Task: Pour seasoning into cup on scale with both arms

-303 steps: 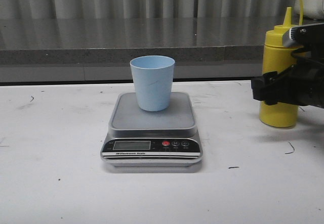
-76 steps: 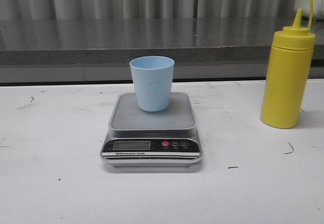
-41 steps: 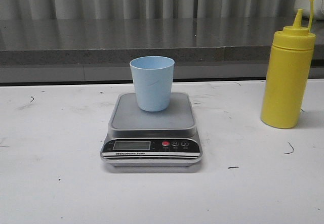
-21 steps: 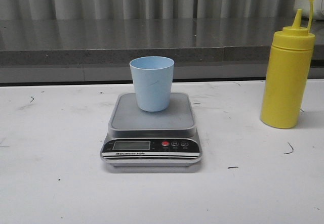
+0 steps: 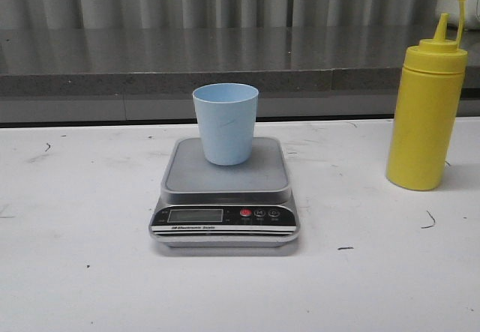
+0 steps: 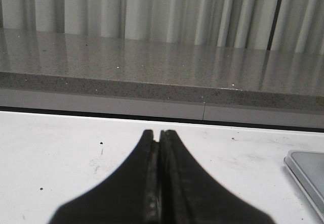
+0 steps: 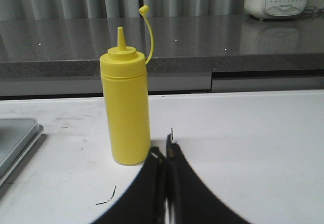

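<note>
On the table I count one pale blue cup (image 5: 225,123), one silver scale (image 5: 225,195) with one red and two dark buttons, and one yellow seasoning bottle (image 5: 425,112).

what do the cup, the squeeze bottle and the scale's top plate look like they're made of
The cup: likely plastic, pale blue, matte, evenly coloured with a thin rim.
The squeeze bottle: probably soft plastic, opaque yellow, slight sheen, with a moulded cone nozzle and tethered cap.
The scale: its platform looks like brushed steel, dull silver-grey; the front panel seems glossy black plastic.
</note>
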Robot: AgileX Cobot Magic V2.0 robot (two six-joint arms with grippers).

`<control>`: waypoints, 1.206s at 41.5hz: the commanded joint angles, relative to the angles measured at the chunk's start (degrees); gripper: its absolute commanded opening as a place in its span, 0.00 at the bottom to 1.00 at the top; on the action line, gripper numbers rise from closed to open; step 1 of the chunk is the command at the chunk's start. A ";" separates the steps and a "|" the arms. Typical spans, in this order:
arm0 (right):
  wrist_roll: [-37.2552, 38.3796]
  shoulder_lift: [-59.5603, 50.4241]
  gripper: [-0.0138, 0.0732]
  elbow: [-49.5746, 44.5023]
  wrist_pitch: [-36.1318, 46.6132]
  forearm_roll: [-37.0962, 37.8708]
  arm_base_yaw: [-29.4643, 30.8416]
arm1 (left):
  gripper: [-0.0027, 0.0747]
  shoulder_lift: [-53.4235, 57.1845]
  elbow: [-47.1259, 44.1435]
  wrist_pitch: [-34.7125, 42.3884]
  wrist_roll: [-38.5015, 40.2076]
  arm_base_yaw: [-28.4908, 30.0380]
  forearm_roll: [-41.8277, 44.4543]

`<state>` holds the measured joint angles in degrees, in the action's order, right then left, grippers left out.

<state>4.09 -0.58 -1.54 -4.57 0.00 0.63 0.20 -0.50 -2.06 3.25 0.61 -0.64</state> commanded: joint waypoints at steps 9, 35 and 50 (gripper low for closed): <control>-1.69 -1.13 0.02 0.15 5.38 0.00 -1.29 | 0.01 1.22 -0.83 4.52 0.00 0.09 0.02; -1.69 -1.08 0.02 0.15 6.34 -1.41 -2.72 | 0.01 1.22 -0.83 4.52 0.00 0.09 0.02; -1.69 -1.08 0.02 0.15 6.34 -1.41 -2.72 | 0.01 1.22 -0.83 4.52 0.00 0.09 0.02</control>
<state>3.01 -0.58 -1.54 -3.29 -1.14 -1.99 0.20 -0.50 -2.06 3.25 0.61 -0.64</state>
